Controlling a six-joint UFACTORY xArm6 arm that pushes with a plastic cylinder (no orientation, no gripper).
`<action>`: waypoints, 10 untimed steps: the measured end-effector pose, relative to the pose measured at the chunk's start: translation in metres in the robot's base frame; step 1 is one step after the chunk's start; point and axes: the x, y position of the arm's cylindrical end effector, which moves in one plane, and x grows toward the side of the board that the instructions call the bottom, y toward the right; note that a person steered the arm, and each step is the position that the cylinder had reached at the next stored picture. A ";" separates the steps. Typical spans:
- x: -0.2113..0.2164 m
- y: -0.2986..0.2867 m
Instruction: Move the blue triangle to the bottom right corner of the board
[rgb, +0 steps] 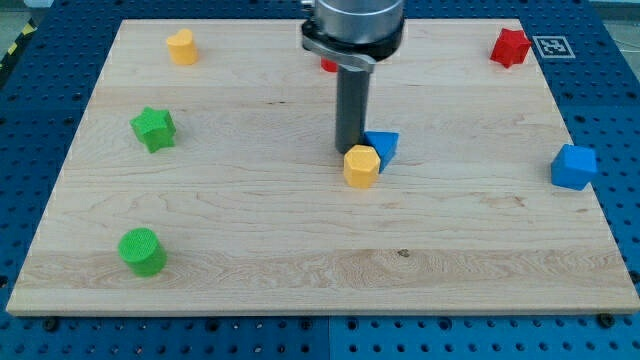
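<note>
The blue triangle (383, 145) lies near the middle of the board (300, 260), a little toward the view's right, well apart from the bottom right corner. A yellow hexagon (361, 166) touches it on its lower left side. My tip (347, 152) stands just at the triangle's left edge and right above the hexagon; whether it touches either I cannot tell, since the hexagon hides its very end. No claw shows: the arm ends in the plain dark rod (351, 105).

Farther out, a blue block (573, 166) sits at the board's right edge. A red block (511, 46) rests near the top right corner, and a bit of another red block (329, 66) peeks out behind the arm's head. At the view's left are a yellow block (181, 46) near the top, a green star (153, 128) below it, and a green cylinder (142, 250) toward the bottom. The board lies on a blue perforated bench (610, 130).
</note>
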 end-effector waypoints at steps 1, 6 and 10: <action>0.031 0.015; 0.117 0.016; -0.001 0.002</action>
